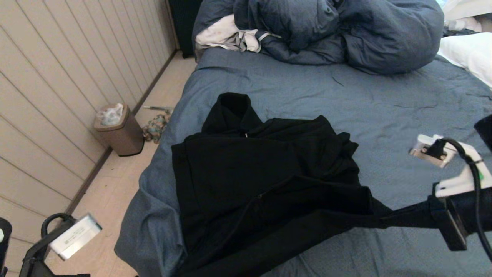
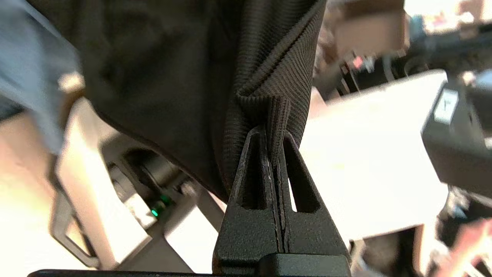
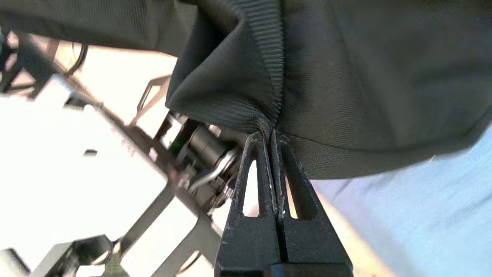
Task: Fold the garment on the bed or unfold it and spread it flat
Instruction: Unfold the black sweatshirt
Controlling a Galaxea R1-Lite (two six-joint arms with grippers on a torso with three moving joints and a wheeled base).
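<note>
Pinching garment [image 2: 269, 77] hem: L pincer [image 2: 273, 142] | R pincer [image 3: 271, 138] same | on bed [image 1: 384, 100]

Garment [image 1: 269, 181]: lower hem runs off the head view's bottom edge. Left gripper [image 2: 273, 134]: out of the head view; surroundings blurred in its wrist view. Duvet [image 1: 346, 30]: top cropped.
</note>
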